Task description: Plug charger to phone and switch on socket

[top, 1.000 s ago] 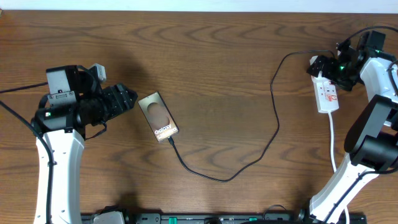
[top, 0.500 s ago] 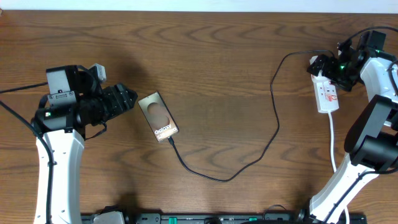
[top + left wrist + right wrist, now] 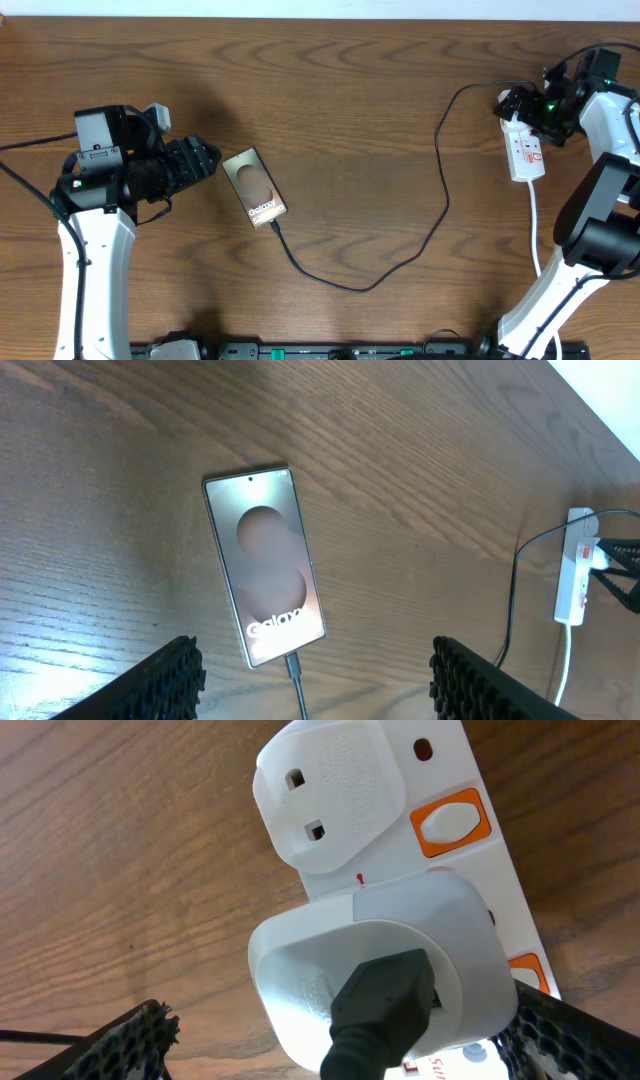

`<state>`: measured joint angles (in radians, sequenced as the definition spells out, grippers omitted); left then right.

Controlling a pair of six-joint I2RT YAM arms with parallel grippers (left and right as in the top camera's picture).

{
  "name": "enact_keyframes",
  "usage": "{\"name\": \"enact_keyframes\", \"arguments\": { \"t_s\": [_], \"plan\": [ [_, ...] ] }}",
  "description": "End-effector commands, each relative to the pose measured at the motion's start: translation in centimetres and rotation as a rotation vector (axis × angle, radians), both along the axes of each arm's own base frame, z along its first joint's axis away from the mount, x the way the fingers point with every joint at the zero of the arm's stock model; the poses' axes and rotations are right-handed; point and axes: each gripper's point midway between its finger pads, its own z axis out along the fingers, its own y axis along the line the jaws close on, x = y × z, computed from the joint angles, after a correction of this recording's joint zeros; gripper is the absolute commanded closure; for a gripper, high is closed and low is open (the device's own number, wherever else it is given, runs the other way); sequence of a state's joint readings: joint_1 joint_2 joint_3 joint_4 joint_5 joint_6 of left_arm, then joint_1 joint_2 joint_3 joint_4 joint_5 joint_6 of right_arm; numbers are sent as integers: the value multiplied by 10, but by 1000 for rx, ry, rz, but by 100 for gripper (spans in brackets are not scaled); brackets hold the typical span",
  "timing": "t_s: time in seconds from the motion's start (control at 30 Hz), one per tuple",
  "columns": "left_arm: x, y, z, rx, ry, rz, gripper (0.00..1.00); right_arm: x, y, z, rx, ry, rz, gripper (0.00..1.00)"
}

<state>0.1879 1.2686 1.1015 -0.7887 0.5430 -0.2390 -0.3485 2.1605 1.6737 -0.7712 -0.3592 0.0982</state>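
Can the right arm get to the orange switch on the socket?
Probably yes. The right gripper hangs open over the socket, and nothing covers the orange switch beside the white adapter.

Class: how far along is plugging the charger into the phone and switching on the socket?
Done: the charger looks plugged into the phone at its bottom edge and runs to the white adapter on the socket. In hand: the right gripper hangs open over the socket; the left gripper is open beside the phone. Left: pressing the orange switch, whose state I cannot tell.
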Motion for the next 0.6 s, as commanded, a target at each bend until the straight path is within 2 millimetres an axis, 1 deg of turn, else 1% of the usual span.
{"name": "enact_keyframes", "arguments": {
  "t_s": [0.0, 0.23, 0.57],
  "plan": [
    [-1, 2, -4, 11, 14, 6, 28, 0, 20, -15, 78, 20, 26, 1],
    [-1, 2, -4, 11, 15, 6, 28, -3, 27, -22, 101, 24, 28, 1],
    [-2, 2, -5, 10, 22, 6, 28, -1, 36, -22, 110, 23, 40, 1]
  ]
}}
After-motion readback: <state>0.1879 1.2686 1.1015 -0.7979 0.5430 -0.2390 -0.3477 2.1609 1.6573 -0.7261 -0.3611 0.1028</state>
